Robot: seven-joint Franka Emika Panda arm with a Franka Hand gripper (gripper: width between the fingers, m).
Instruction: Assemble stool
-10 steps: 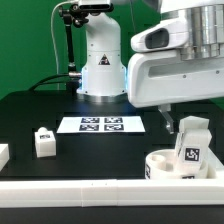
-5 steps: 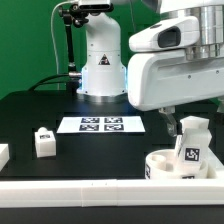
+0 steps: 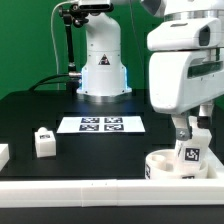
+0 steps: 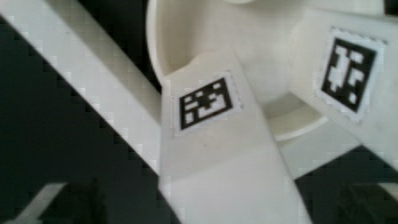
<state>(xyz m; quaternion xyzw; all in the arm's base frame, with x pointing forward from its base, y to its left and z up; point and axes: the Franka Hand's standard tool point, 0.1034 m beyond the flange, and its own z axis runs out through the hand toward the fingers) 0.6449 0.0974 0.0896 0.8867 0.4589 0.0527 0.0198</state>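
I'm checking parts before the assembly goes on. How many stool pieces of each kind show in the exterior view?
White chunky plastic block legs: 3. One is loose, and two stand at the seat.
White round plastic disc seat: 1
Total: 4

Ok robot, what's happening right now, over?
Gripper open, around upright leg, not gripping. Two legs stand in round seat. Third leg loose, exterior view's left. Nothing seen blocking.
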